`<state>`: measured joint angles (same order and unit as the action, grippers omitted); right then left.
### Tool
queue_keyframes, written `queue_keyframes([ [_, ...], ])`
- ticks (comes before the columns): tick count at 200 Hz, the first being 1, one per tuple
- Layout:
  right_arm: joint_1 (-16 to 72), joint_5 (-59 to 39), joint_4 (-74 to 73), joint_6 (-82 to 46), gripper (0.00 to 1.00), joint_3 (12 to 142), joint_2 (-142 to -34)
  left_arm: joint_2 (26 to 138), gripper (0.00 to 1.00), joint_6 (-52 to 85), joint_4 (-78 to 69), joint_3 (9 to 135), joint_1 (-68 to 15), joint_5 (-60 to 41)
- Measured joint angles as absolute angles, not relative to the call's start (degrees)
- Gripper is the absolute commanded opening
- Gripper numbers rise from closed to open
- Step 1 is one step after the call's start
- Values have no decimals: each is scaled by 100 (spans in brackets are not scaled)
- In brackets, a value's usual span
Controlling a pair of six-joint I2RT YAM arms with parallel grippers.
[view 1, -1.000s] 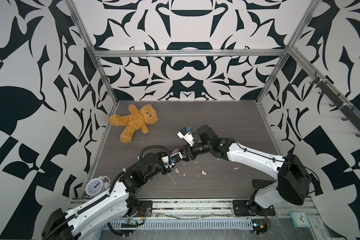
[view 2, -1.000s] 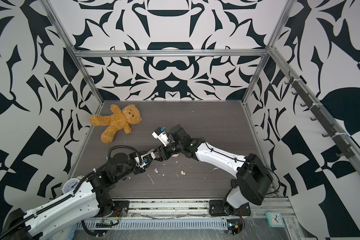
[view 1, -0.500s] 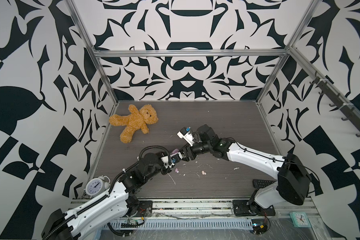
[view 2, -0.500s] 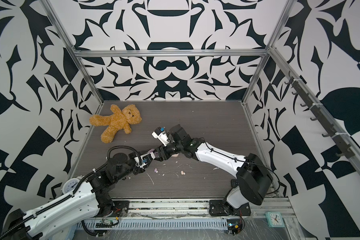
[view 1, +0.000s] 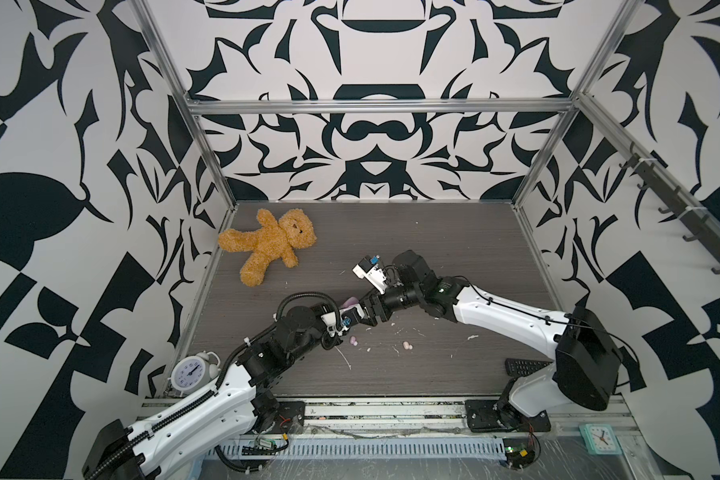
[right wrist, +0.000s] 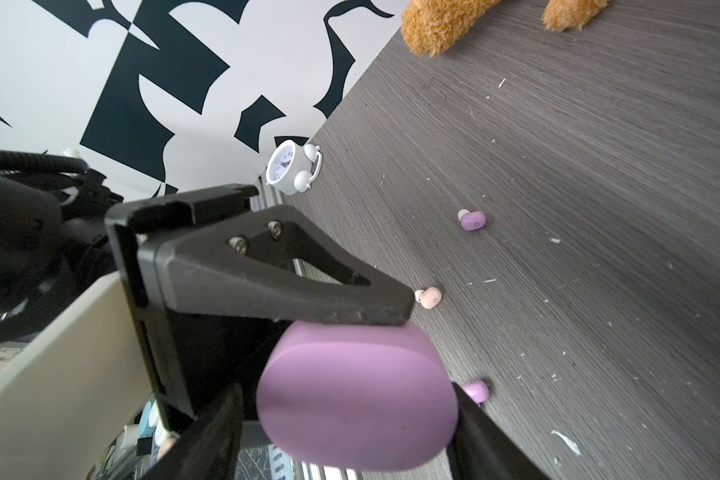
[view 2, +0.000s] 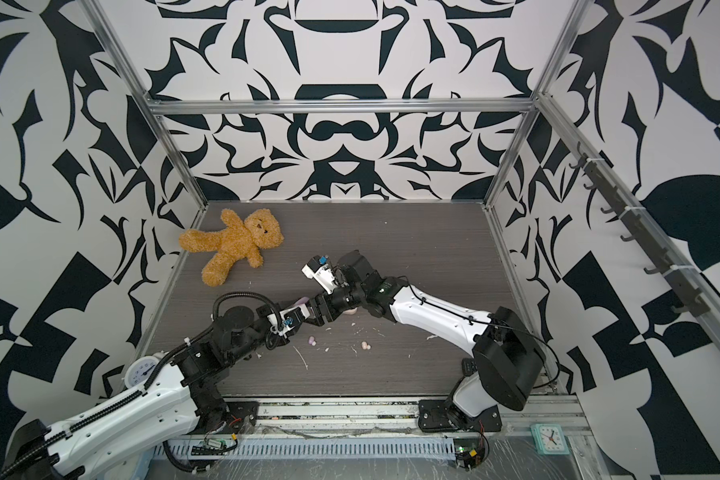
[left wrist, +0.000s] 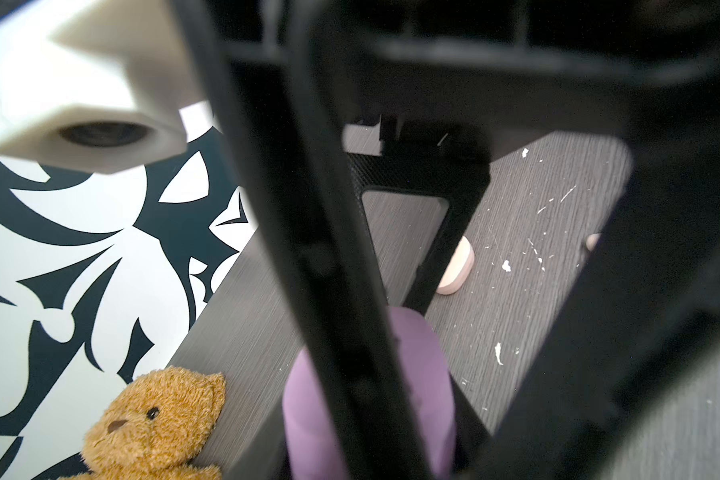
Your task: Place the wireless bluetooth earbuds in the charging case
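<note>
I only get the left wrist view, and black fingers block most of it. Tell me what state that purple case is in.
Observer: The left pincer is shut on the lilac case, and the case lid is closed.
Operator: Now find me the lilac earbuds.
Observer: Neither is in the case. One lilac earbud lies loose on the table, and a second lilac earbud lies on the table close to the held case.
</note>
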<state>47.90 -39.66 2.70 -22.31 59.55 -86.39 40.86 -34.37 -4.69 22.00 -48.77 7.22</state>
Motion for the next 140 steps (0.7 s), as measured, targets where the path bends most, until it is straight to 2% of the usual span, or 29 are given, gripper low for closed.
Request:
queue_keyframes([
  [28, 4801, -3962, 261, -2222, 89, 5931, -8639, 4082, 0, -3435, -432, 2200, -4877, 711],
  [61, 4799, -3896, 255, -2200, 94, 5824, -8510, 4021, 0, -3363, -126, 2285, -4877, 642],
  [109, 4797, -3673, 132, -2003, 95, 5430, -7516, 3752, 0, -2912, 482, 2659, -4877, 349],
  [140, 4797, -3564, -45, -1785, 93, 5188, -6993, 3566, 0, -2383, 963, 2974, -4877, -185],
])
